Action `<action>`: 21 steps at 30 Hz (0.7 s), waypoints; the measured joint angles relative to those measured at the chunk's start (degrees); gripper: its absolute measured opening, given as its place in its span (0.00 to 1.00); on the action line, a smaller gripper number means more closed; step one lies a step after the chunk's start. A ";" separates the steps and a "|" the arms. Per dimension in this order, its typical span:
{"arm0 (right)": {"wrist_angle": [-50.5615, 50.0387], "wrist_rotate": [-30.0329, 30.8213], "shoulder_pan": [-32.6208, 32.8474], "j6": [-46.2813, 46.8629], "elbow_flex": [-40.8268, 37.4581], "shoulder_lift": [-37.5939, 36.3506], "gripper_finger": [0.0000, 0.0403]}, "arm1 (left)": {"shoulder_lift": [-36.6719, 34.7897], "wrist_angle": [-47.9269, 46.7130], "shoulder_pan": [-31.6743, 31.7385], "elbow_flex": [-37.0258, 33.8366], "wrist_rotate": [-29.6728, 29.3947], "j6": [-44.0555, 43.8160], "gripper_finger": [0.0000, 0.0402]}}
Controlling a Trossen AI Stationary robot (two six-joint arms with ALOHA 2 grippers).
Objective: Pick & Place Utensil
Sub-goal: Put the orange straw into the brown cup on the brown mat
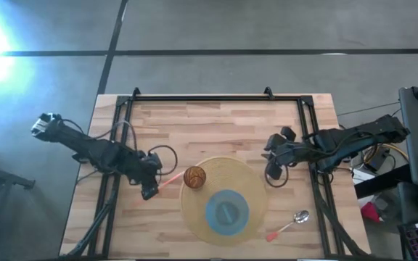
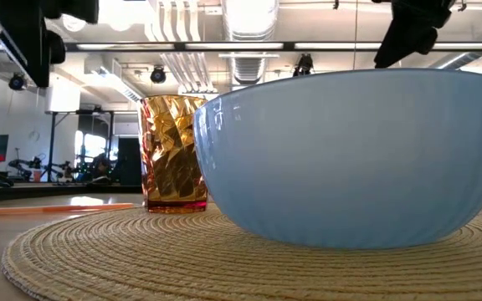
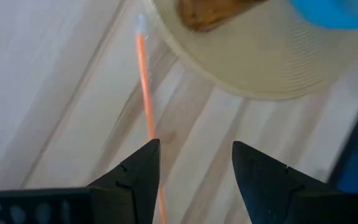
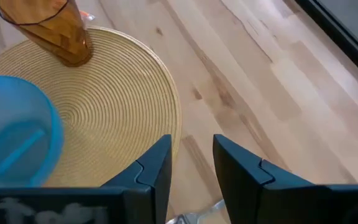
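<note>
The left gripper is hovering open beside the orange utensil; it should be centering over the handle before closing.

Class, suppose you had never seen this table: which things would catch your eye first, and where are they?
A round woven placemat lies at the table's front middle, carrying a blue bowl and an amber glass at its left edge. The left gripper hangs open over an orange-handled utensil beside the mat; a spoon lies to the mat's right.
</note>
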 joint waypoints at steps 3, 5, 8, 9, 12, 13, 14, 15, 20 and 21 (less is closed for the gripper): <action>0.08 0.14 -0.02 0.97 -1.32 -1.77 0.27 | 2.77 -0.10 -0.12 -1.00 -0.07 -0.03 0.47; 0.30 0.13 -0.01 1.00 -1.98 -2.64 0.26 | 4.52 -0.01 -0.12 -1.90 -0.11 0.07 0.47; 0.43 0.13 0.00 1.00 -2.55 -3.46 0.25 | 6.79 1.03 -0.12 -3.70 -0.14 1.99 0.47; 0.42 0.15 0.00 1.00 -2.55 -3.56 0.25 | 7.38 1.65 -0.12 -4.30 -0.14 2.55 0.47; 0.50 0.17 0.00 0.98 -2.57 -3.75 0.24 | 8.64 4.71 -0.12 -6.47 -0.18 3.27 0.47; 0.50 0.38 0.00 0.98 -2.56 -3.72 0.24 | 8.79 6.32 -0.12 -7.32 -0.18 3.25 0.47; 0.53 0.68 0.00 0.98 -2.52 -3.63 0.24 | 8.83 7.85 -0.12 -8.22 -0.18 3.20 0.47; 0.54 0.94 0.00 0.95 -2.45 -3.62 0.24 | 8.84 9.11 -0.12 -9.15 -0.20 3.06 0.47; 1.44 1.09 0.00 0.82 -2.44 -3.68 0.25 | 8.75 12.93 -0.21 -13.59 -0.20 2.46 0.47; 1.44 1.09 0.02 0.85 -2.44 -3.68 0.25 | 8.73 13.77 -0.25 -14.44 -0.22 2.29 0.47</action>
